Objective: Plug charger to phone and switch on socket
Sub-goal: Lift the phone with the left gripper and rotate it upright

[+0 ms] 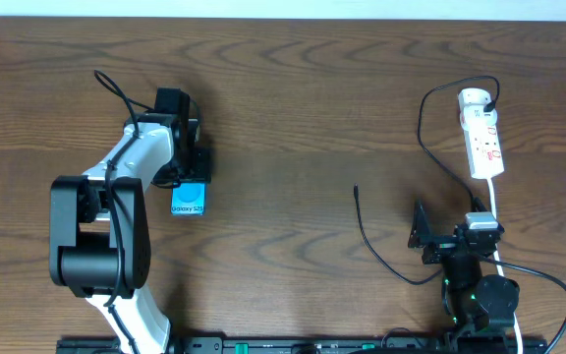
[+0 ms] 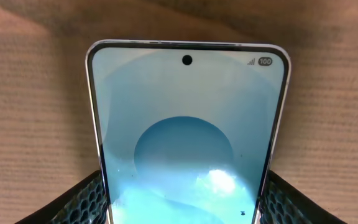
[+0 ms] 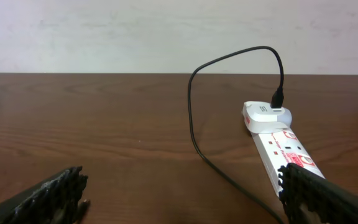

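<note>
The phone (image 1: pixel 189 201) lies flat on the wooden table, its light-blue swirl screen up. My left gripper (image 1: pixel 187 165) is shut on its sides; in the left wrist view the fingers (image 2: pixel 182 208) press both edges of the phone (image 2: pixel 185 124). The black charger cable (image 1: pixel 376 246) runs from the white socket strip (image 1: pixel 481 133) in loops, and its free tip (image 1: pixel 356 191) rests on the table mid-right. My right gripper (image 1: pixel 450 241) is open and empty, near the front. Its wrist view (image 3: pixel 182 205) shows the cable (image 3: pixel 194 112) and the socket (image 3: pixel 278 146) ahead.
The socket's thick white cord (image 1: pixel 494 202) runs toward the front beside my right arm. A pale wall (image 3: pixel 166 31) stands behind the table's far edge.
</note>
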Tool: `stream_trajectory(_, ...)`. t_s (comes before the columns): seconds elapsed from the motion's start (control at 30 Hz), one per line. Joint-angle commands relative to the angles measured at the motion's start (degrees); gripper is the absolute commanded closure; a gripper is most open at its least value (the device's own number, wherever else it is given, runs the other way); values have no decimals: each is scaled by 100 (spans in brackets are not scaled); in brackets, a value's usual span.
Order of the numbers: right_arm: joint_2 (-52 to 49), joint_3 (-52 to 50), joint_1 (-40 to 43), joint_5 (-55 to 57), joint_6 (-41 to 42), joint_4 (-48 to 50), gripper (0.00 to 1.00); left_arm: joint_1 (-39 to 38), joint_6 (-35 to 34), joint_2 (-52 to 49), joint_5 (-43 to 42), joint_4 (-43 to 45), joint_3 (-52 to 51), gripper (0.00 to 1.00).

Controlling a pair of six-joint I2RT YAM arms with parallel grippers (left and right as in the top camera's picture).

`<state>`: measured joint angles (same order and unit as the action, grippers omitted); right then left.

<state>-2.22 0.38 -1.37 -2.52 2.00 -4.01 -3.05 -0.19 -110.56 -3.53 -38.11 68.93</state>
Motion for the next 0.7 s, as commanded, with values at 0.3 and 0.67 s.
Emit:
stream_trajectory(0.3, 33, -7, -35, 46, 57, -26, 1, 20, -313, 1530, -267, -210, 109, 93)
stream_trajectory(0.67, 33, -7, -35, 46, 57, -26, 1, 22, -2594, 2671, -2181, 31, 109, 93)
